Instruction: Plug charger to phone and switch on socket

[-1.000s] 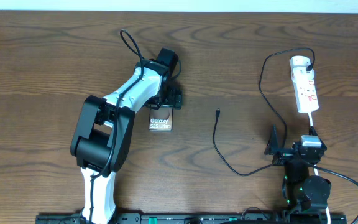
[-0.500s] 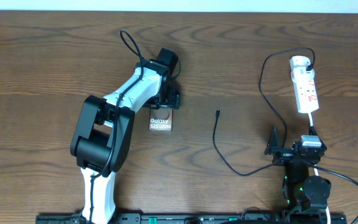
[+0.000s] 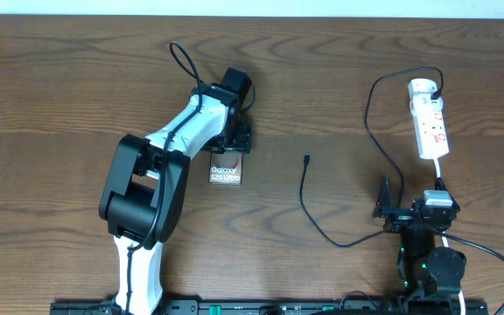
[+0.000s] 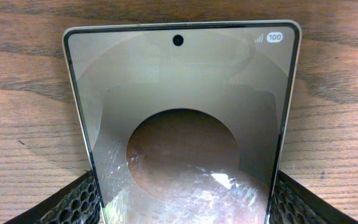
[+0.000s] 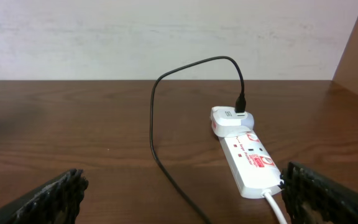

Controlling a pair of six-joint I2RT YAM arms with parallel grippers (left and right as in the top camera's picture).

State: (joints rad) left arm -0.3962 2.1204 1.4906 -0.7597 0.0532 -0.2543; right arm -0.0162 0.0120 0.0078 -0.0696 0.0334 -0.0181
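Observation:
The phone (image 3: pixel 226 171) lies flat on the wooden table, lettering up. In the left wrist view the phone (image 4: pixel 182 93) fills the frame. My left gripper (image 3: pixel 235 143) is at its far end. In the left wrist view its two fingers (image 4: pixel 182 196) press against the phone's long edges. The charger cable (image 3: pixel 309 206) lies loose, with its connector tip (image 3: pixel 306 158) right of the phone and apart from it. Its plug (image 3: pixel 437 88) sits in the far end of the socket (image 3: pixel 430 122). My right gripper (image 3: pixel 401 210) is open and empty near the front edge. In the right wrist view it (image 5: pixel 191 199) faces the socket (image 5: pixel 247 158) and the cable (image 5: pixel 156 124).
The socket's white cord (image 3: pixel 440 171) runs from the strip towards my right arm. The cable loops from the strip across the right half of the table. A pale wall (image 5: pixel 166 31) stands behind the table's far edge.
My left gripper has closed on the phone's far end. The phone, the cable and my right arm have not moved.

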